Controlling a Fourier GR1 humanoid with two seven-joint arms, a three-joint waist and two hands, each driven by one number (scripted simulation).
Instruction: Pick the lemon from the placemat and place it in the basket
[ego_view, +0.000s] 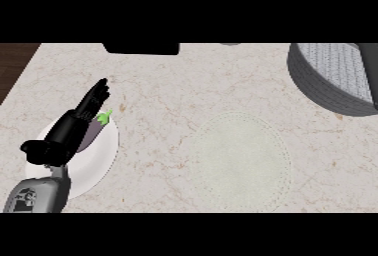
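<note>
the robot's black left hand (74, 129) shows at the left side of the head view, its grey forearm coming up from the lower left corner. its fingers are straight and stretched out, pointing up and slightly right, and they hold nothing. the hand lies over a round white plate (102, 160), which rests on the pale marbled stone desk (192, 85). on that plate, partly hidden under the fingers, lies a dark purple eggplant with a green stem (97, 129). right of the plate, near it but not touching, lies a round pale green placemat with a stitched edge (240, 162); its surface is bare. far from the plate, at the upper right corner of the desk, stands a grey woven basket with a lighter lining (336, 75), cut off by the edge of the view. a dark boxy object (140, 48) sits at the desk's far edge, above the plate. no lemon can be seen anywhere, and the right hand does not show.
</note>
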